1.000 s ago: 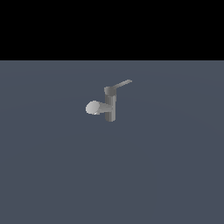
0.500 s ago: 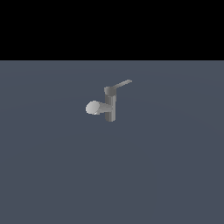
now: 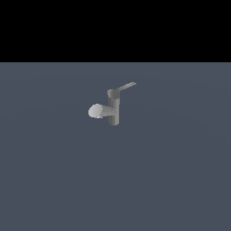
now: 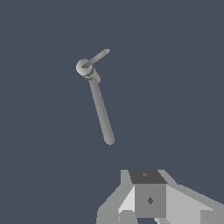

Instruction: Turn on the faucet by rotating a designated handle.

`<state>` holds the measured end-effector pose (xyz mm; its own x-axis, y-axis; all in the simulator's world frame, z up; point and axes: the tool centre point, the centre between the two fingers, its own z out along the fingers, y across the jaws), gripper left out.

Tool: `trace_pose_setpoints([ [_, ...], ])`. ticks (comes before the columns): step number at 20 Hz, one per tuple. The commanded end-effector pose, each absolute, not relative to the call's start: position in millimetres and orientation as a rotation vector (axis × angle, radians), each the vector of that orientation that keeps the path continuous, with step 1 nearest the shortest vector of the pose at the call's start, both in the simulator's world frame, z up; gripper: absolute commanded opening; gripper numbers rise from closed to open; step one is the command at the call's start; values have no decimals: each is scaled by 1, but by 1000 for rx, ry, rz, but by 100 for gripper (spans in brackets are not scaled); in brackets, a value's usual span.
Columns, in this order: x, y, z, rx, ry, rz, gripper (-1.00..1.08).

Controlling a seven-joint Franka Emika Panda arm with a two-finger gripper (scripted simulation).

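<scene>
While the faucet (image 3: 113,109) stands upright on the flat blue-grey desk (image 3: 171,180), its thick spout with the pale rounded end juts from the body toward the exterior view's left. On top of the faucet body sits a short round cap, and from that cap the handle (image 3: 125,87), a thin flat grey lever, reaches out toward the exterior view's right, tilted slightly upward at its free end. Spout and handle thus point to opposite sides of the faucet body. Nothing touches the faucet in the exterior view, and no part of the arm shows there. Seen from the wrist camera, the faucet (image 4: 87,70) appears from above, with the pale cap at its top, a short thin bar leading off one side and a longer grey bar leading off the other; which of these is the handle I cannot tell from this view alone. Only blocky grey and white parts of the tool (image 4: 148,199) show at the picture's edge, well apart from the faucet and touching nothing; its fingertips are cut off, so whether it is released or clenched cannot be told.
</scene>
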<state>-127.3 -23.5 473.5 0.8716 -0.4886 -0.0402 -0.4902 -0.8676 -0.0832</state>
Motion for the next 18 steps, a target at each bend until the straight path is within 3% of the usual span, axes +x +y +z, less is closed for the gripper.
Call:
trace_pose_setpoints([
  [1, -107, -26, 464, -2915, 881, 35, -100],
  [18, 19, -47, 370, -2615, 1583, 71, -100],
])
